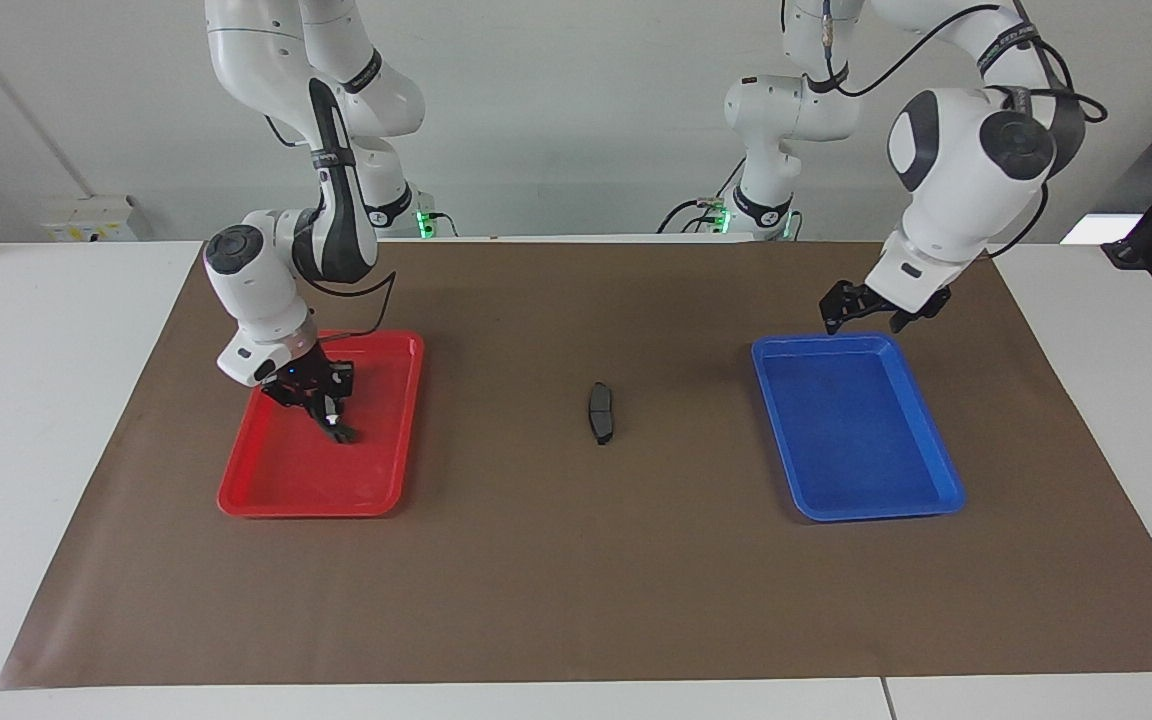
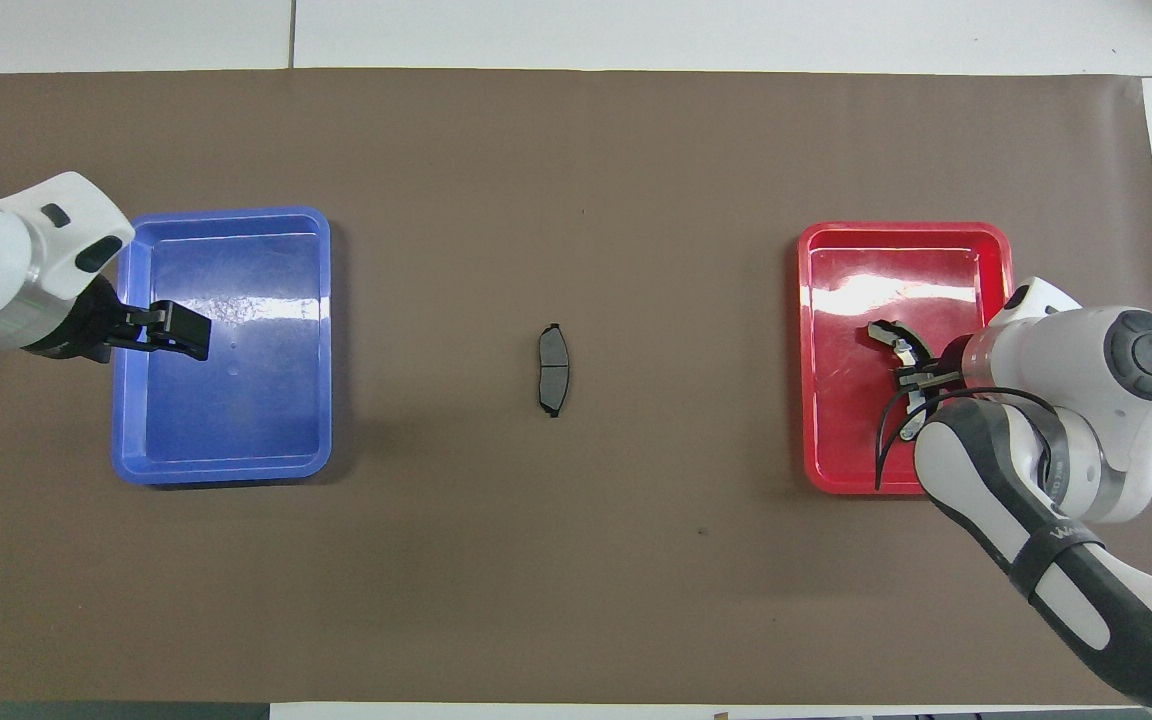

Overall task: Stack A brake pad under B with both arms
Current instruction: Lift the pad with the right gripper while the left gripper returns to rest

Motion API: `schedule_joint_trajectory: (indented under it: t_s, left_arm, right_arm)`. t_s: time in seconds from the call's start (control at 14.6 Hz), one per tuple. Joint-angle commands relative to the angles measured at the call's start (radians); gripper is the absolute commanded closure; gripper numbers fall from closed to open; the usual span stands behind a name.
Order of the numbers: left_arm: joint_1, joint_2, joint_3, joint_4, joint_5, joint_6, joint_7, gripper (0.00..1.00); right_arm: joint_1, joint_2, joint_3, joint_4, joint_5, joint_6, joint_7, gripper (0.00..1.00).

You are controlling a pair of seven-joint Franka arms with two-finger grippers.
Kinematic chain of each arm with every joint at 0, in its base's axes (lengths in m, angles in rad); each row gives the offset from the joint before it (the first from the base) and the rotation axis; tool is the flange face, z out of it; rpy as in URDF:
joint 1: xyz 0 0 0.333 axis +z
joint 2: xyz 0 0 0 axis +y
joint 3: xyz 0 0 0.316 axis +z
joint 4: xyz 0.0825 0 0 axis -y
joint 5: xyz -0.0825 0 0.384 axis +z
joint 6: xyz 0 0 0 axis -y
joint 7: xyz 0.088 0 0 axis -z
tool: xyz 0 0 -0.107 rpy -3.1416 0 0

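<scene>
Dark-grey pad A (image 1: 600,412) lay alone on the brown mat (image 1: 576,600), midway between the trays. The right gripper (image 1: 334,420), inside the red tray (image 1: 266,495), appeared clamped on crescent B (image 2: 894,340). The left gripper (image 1: 871,312), jaws parted, hung over the blue tray (image 1: 946,495). Judged next: lift B and carry it onto A.

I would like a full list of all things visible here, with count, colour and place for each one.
A brake pad: one, dark grey, on the mat midway between the trays.
B: one, black with silvery strip, in the red tray, at the right gripper.
Red tray: one, right arm's end.
Blue tray: one, left arm's end.
Mat: one, brown, covering the white table.
Right gripper: black, down in the red tray.
Left gripper: black, over the blue tray's edge.
</scene>
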Motion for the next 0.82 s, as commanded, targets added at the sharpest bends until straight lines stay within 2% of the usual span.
schedule_joint_trajectory:
  t_s: [0.0,0.14,0.27,0.48,0.68,0.75]
  left_arm:
    - [0.049,0.011,-0.009,0.154,-0.01,-0.13,0.061,0.0]
    - [0.071,0.028,-0.011,0.25,-0.008,-0.193,0.068,0.0]
    - [0.086,0.031,-0.009,0.31,-0.008,-0.245,0.074,0.0]
    - [0.091,0.007,-0.013,0.249,-0.008,-0.242,0.075,0.0]
    - [0.1,0.004,-0.013,0.247,-0.01,-0.242,0.075,0.0]
    - [0.108,0.004,-0.013,0.247,-0.008,-0.241,0.077,0.0]
  right_arm:
    - [-0.007,-0.015,0.017,0.071,0.041,-0.101,-0.022,1.0]
    - [0.039,-0.017,0.018,0.142,0.042,-0.176,0.039,1.0]
    - [0.128,-0.002,0.018,0.221,0.041,-0.243,0.188,1.0]
    - [0.245,0.04,0.018,0.317,0.038,-0.276,0.387,1.0]
    - [0.354,0.08,0.018,0.406,0.027,-0.318,0.542,1.0]
    - [0.393,0.133,0.018,0.467,0.022,-0.336,0.604,1.0]
